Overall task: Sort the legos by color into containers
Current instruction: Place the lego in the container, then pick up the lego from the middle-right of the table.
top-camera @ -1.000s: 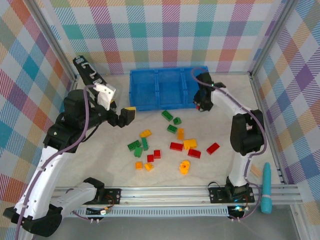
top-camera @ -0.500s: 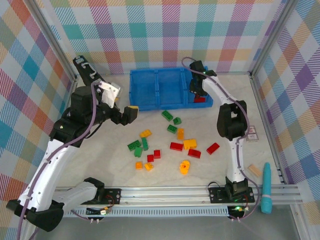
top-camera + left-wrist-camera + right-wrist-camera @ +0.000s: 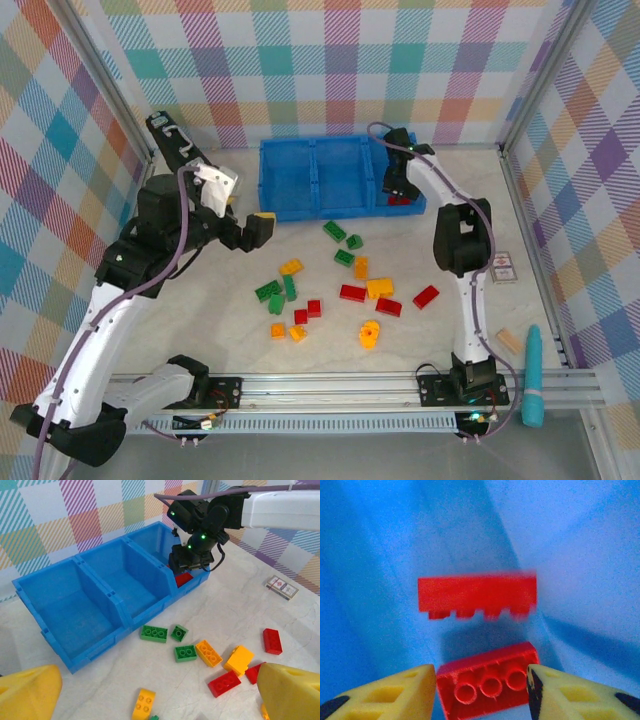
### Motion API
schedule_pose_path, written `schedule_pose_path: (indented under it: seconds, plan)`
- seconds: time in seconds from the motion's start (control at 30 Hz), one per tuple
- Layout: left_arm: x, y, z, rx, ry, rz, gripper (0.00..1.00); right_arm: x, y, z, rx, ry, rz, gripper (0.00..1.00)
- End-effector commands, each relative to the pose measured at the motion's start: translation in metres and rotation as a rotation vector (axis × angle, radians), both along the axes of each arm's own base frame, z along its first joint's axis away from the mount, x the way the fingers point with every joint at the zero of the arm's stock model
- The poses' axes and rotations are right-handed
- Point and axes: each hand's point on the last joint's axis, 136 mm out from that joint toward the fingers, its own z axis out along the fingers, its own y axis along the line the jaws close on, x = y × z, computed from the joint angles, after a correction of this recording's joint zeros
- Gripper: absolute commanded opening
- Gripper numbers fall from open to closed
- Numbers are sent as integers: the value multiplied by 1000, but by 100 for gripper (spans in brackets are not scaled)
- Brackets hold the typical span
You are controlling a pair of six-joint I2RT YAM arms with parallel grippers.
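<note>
Red, green and yellow-orange legos point(image 3: 352, 292) lie scattered on the pale table point(image 3: 220, 320) in the lower middle of the top view, nearest the arm bases; they are unsorted, so most of the job looks undone. A teal tool point(image 3: 533, 375) and a tan block point(image 3: 510, 341) sit at lower right, apart from the pile and judged no part of it.

Left gripper point(image 3: 258, 228) hangs at centre left, just beside the bin's left front corner; its yellow fingers point(image 3: 27, 692) stand wide apart with nothing between them. It is likely parked clear to give the other arm room. The left arm climbs from the lower left corner to a high elbow, wrist turned toward the right of frame.

Farther up sits the blue bin point(image 3: 300, 212), three compartments side by side; the left and middle ones show bare floor in the left wrist view.

Right gripper point(image 3: 397, 188) reaches into the right-hand compartment; reds evidently go there. The right arm stands up from its base at lower right, elbow at mid-frame, forearm stretched toward the upper part, wrist tipped down.

In the right wrist view, one red brick point(image 3: 487, 680) sits in the gap between the fingertips; a blurred brick point(image 3: 477, 597), also red, lies beyond it over blue floor. The pincer stands free of the near one.
</note>
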Motion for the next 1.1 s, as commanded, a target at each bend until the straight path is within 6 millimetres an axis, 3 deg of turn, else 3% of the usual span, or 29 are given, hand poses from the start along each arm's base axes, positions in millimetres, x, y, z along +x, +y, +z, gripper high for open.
schedule_pose_path:
  seconds: [0.0, 0.1, 0.23, 0.37, 0.5, 0.63, 0.73, 1.07]
  plan:
    - [-8, -3, 13, -25, -43, -24, 100, -16, 1, 62, 47, -90, -27, 49]
    - [-13, -2, 17, -36, -53, -30, 100, -49, 2, 85, 64, -98, -38, 50]
    - [-18, -4, 16, -48, -60, -51, 100, -113, 1, 87, 162, -61, -92, 59]
    - [-20, -7, 18, -54, -44, -73, 100, -186, -4, 65, 278, 30, -216, 69]
    - [-26, -9, 26, -74, -41, -88, 100, -257, -19, 36, 362, 64, -364, 73]
    - [-31, -12, 29, -100, -45, -116, 100, -308, -33, 11, 370, 115, -439, 75]
    - [-31, -14, 29, -107, -40, -123, 100, -325, -36, -2, 390, 122, -451, 76]
    - [-31, -15, 31, -106, -30, -124, 100, -309, -31, -18, 369, 121, -386, 77]
